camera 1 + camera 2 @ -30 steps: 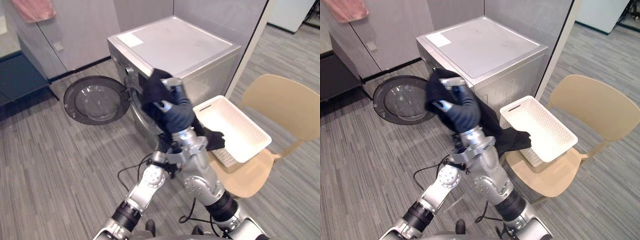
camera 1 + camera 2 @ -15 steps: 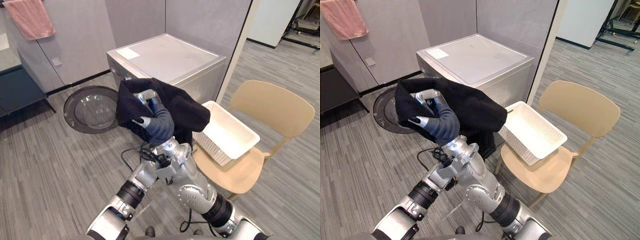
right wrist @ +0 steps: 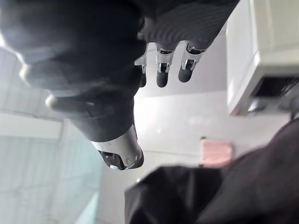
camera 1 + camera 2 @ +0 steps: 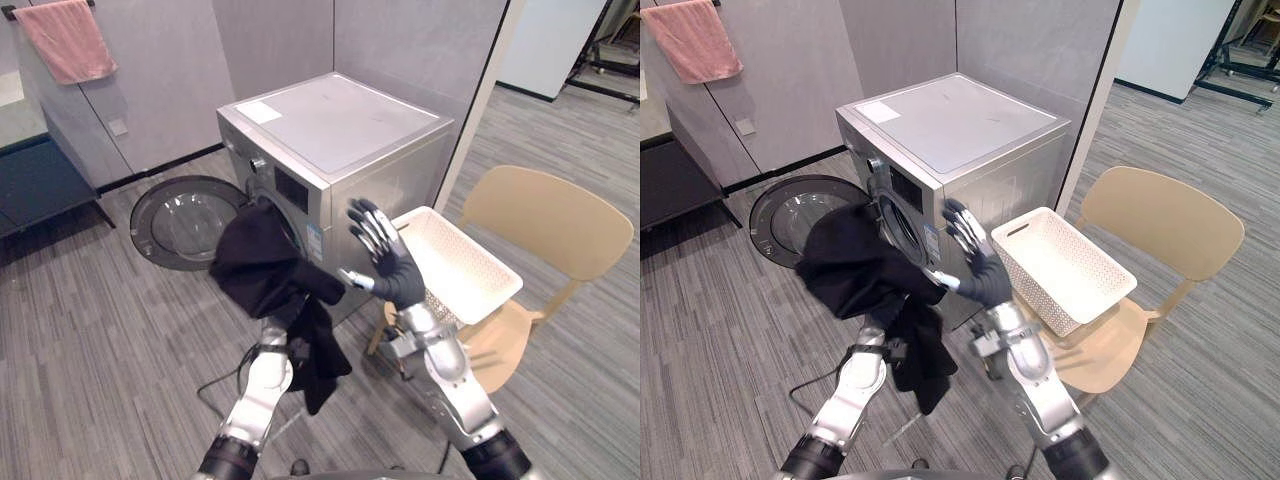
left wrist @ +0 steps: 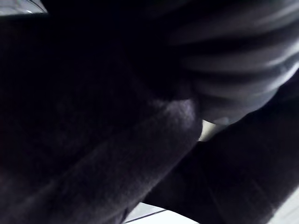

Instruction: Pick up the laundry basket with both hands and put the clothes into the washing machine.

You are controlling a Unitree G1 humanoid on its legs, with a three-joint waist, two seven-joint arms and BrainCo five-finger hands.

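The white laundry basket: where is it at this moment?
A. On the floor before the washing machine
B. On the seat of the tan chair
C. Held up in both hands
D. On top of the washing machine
B: the white laundry basket rests on the seat of the tan chair, beside the washing machine, while the right hand is raised open, apart from it.

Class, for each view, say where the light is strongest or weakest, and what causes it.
Left wrist view: dark, the black cloth lies close over the camera. Right wrist view: a bright backdrop leaves the right hand in shade. Left eye view: even light, with a pale sheen on the washer.
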